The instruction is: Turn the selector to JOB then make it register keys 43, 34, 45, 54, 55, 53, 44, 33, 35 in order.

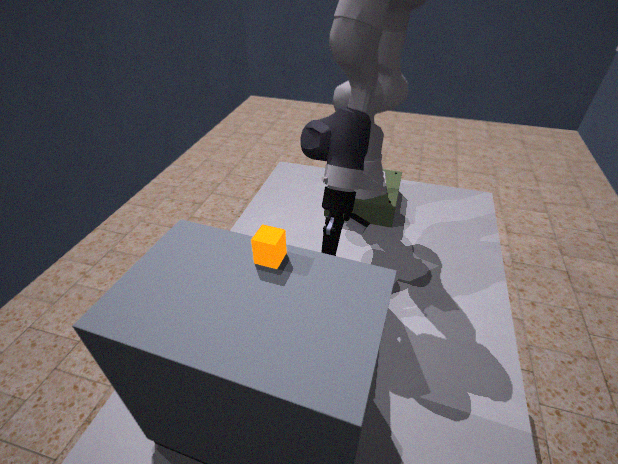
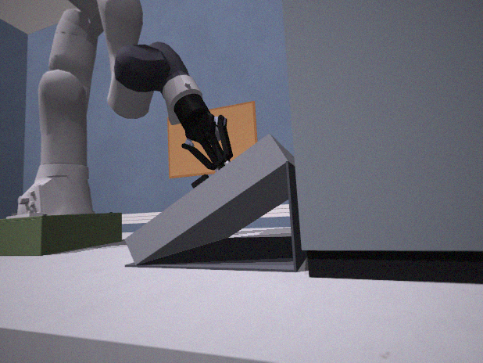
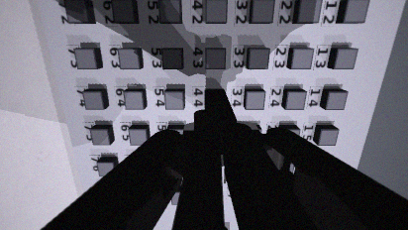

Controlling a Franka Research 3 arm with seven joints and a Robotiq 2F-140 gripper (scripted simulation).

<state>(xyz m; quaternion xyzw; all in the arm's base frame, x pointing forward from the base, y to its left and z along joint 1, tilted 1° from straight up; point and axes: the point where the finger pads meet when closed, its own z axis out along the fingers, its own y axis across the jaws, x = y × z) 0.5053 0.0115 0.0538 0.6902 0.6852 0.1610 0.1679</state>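
The sloped grey keypad panel (image 2: 219, 207) carries rows of square grey keys with printed numbers. My gripper (image 3: 214, 105) is shut and empty, and its joined fingertips rest at the spot beside the label 44, covering that key. Around them I see key 43 (image 3: 215, 57), key 34 (image 3: 255, 98), key 54 (image 3: 174, 98), key 53 (image 3: 172, 57) and key 33 (image 3: 257, 57). My fingers hide most of the row with 55, 45 and 35. No key looks lit. In the exterior view the fingertips (image 2: 222, 164) touch the slope. A small dark part (image 2: 199, 181) sticks out of the panel below them. I cannot tell where the selector points.
A tall grey box (image 1: 240, 330) stands right behind the panel and hides it in the top view, where only my gripper (image 1: 330, 245) shows past its edge. An orange cube (image 1: 269, 246) sits on the box top. The arm's green base (image 2: 59, 232) stands on the grey table.
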